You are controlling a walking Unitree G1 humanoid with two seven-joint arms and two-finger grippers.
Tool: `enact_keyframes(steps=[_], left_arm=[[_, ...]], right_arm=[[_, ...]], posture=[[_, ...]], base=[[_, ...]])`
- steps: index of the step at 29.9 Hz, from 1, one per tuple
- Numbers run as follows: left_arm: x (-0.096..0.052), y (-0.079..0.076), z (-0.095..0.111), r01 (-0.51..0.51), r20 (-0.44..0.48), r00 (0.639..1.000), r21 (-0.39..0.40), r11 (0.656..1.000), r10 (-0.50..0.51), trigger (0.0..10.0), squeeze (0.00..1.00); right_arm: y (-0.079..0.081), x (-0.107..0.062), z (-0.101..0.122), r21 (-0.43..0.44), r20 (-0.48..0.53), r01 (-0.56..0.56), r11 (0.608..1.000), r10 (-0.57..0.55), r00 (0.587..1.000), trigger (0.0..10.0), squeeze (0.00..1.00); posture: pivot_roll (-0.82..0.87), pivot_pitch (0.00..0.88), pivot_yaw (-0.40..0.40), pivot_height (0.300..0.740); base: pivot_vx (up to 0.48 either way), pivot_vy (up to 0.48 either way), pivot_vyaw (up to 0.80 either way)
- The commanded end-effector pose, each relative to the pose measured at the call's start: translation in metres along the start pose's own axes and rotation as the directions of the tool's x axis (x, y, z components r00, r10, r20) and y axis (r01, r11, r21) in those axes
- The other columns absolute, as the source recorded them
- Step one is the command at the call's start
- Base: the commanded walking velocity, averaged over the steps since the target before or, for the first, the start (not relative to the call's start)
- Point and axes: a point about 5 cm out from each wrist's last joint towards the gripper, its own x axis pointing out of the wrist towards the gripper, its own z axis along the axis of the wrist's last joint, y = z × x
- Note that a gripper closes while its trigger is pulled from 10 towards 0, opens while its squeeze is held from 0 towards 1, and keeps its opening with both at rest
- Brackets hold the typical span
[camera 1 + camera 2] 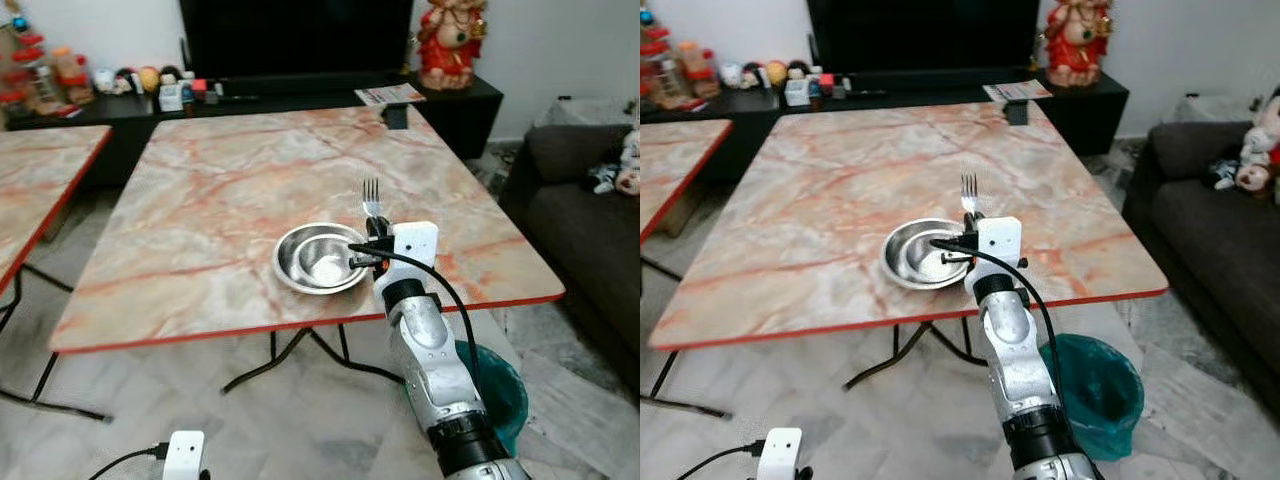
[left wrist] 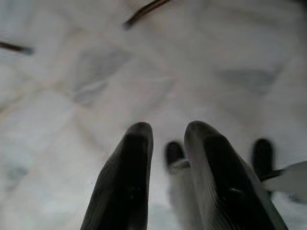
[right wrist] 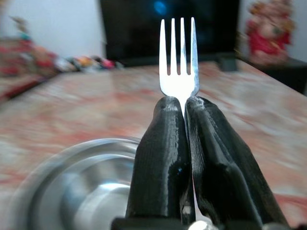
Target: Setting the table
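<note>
Fork (image 3: 178,72) tines stand upright at centre frame, its neck clamped between the closed black fingers (image 3: 160,158) of the right gripper (image 1: 375,228), which sits over the right rim of the steel bowl (image 1: 318,258). That bowl rests near the front edge of the marble table (image 1: 220,180), lower centre. The left gripper (image 2: 168,143), fingers slightly parted and empty, hangs above the pale floor (image 2: 72,72). A teal bin (image 1: 1095,385) stands at lower right.

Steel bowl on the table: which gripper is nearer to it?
Right. The right gripper, shut on a fork, is at the bowl's right rim. The left gripper hangs low over the floor, away from the table.
</note>
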Motion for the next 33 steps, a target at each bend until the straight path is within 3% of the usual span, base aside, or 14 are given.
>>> enact_keyframes(steps=[1, 17, 27, 33], left_arm=[[-0.001, 0.0125, -0.001, -0.032, -0.006, 0.999, 0.003, 0.999, 0.032, 10.0, 0.0], [-0.0004, 0.0116, 0.001, -0.034, 0.0, 0.999, 0.0, 0.999, 0.034, 10.0, 0.0], [-0.001, 0.0117, -0.0012, -0.031, -0.006, 0.999, 0.016, 0.999, 0.032, 10.0, 0.0], [-0.001, 0.0112, -0.0011, -0.03, -0.005, 1.0, 0.023, 0.999, 0.03, 10.0, 0.0]], right_arm=[[0.0128, 0.0035, 0.0077, 0.013, 0.026, -0.034, 0.999, 0.034, 0.999, 10.0, 0.0], [0.0127, 0.0056, 0.0069, 0.005, 0.021, -0.041, 0.999, 0.041, 0.999, 10.0, 0.0], [0.0178, 0.0052, 0.0048, -0.014, 0.009, -0.068, 0.998, 0.068, 0.998, 10.0, 0.0], [0.0209, 0.0038, 0.0038, -0.013, 0.005, -0.096, 0.995, 0.096, 0.995, 10.0, 0.0]], posture=[[-0.01, 0.009, 0.009, 0.74], [-0.02, 0.0, 0.007, 0.74], [-0.02, 0.0, 0.006, 0.74], [-0.03, 0.0, 0.005, 0.74]], base=[[0.36, 0.0, 0.0], [0.357, 0.0, 0.0], [0.0, 0.0, 0.0], [0.0, -0.293, 0.0]])
